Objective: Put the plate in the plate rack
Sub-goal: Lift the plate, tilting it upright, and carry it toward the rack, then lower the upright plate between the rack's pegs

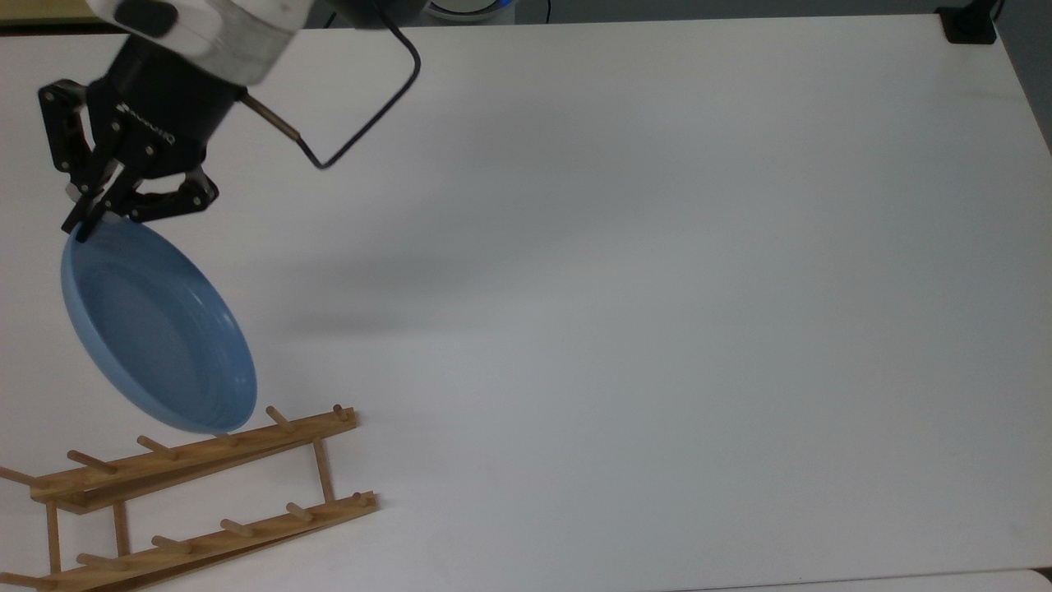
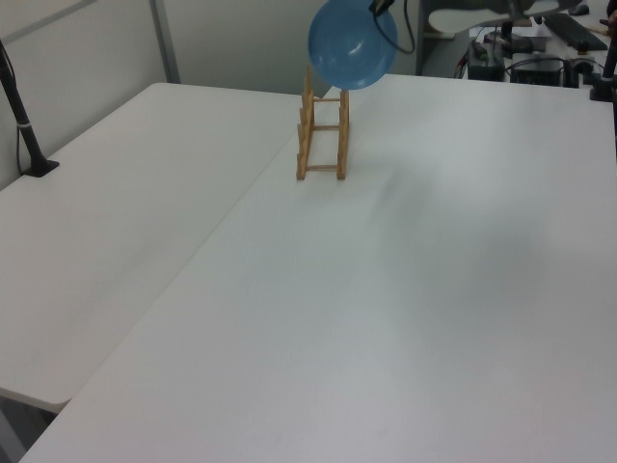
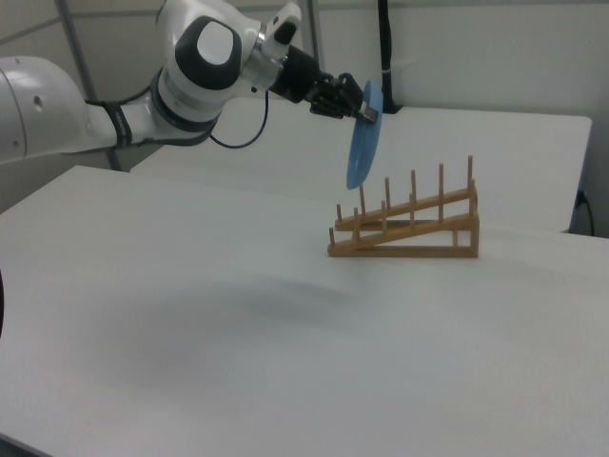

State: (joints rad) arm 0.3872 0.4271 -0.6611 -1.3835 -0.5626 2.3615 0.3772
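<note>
Gripper (image 1: 82, 224) is clamped on the rim of the plate (image 1: 152, 329), pinching it at the top edge. In the right view the gripper (image 3: 366, 112) holds the plate (image 3: 363, 135) nearly on edge, hanging down from the fingers, clear of the worktop (image 1: 657, 288).

Plate is airborne, above and just short of the plate rack (image 1: 197, 497). In the top view its lower edge overlaps the rack's nearer rail around the second peg from the top view's right (overlap in the picture only; can't tell contact from there). In the right view the plate's bottom edge sits above the low end of the plate rack (image 3: 404, 228), at the right view's left, not down between the pegs. In the left view the plate (image 2: 352, 43) shows face-on, covering the far top end of the plate rack (image 2: 323, 130).

Rack stands flat on the white worktop, rails sloping, pegs upright, slots bare. The arm (image 3: 143, 90) reaches in from the right view's left, with a black cable (image 1: 362, 123) looping off the wrist.
</note>
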